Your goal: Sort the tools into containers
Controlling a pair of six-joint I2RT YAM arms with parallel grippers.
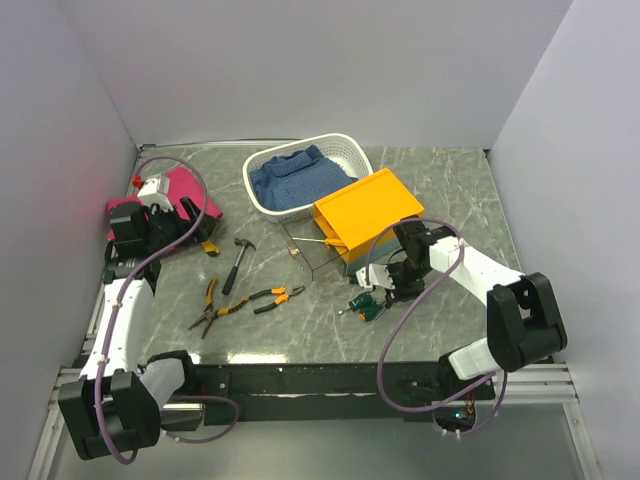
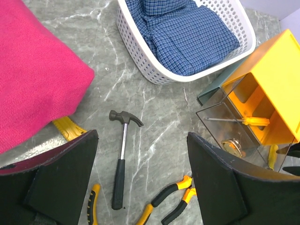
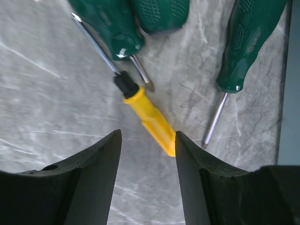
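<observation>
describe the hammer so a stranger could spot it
Find the white basket at the back. Just in front of its left end lies the hammer. Unlike the yellow-handled pliers beside it, it has a black grip and steel claw head.

Grey marble table (image 1: 450, 180) carries hammer (image 1: 238, 264), pliers (image 1: 250, 302), screwdrivers (image 1: 365, 308), basket (image 2: 136, 42), orange box (image 1: 368, 208), pink cloth (image 2: 33, 79).

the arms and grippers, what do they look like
Both the left arm and right arm have white links with chunky black joints, and a lilac cable loops loosely along each. The left gripper and right gripper have broad matte-black fingers tapering to blunt tips.
</observation>
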